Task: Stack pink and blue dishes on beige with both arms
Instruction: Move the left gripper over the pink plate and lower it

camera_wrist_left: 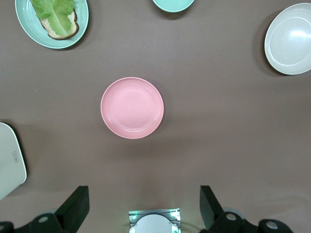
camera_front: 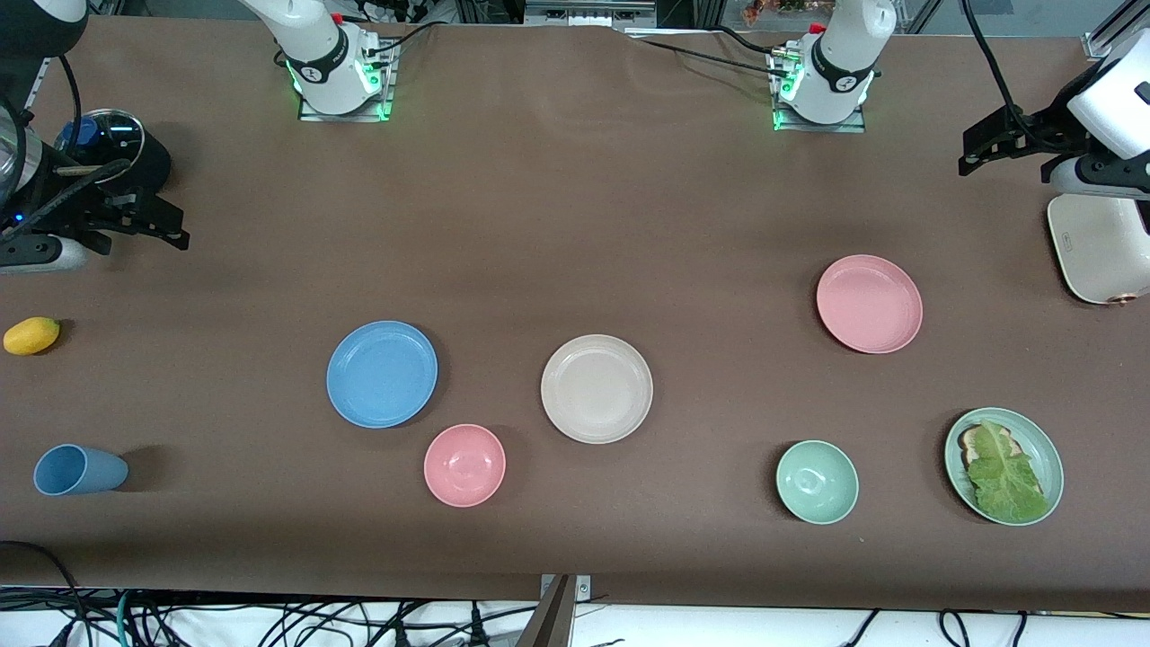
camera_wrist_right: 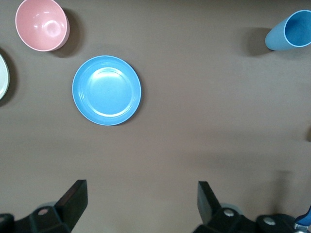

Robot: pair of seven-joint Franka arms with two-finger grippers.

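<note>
The right gripper (camera_front: 135,220) is seen raised over the right arm's end of the table, its fingers (camera_wrist_right: 73,199) spread apart and empty. The blue plate (camera_front: 382,374) lies flat, rim up, on the brown table (camera_front: 575,225); being round, no long axis is shown. Just beside it, nearer the front camera, a pink bowl (camera_front: 464,465) stands. The beige plate (camera_front: 597,388) lies flat at mid-table. The pink plate (camera_front: 869,303) lies flat, well apart toward the left arm's end. The left gripper (camera_front: 1002,148) is held raised there, fingers (camera_wrist_left: 75,206) parted, empty.
</note>
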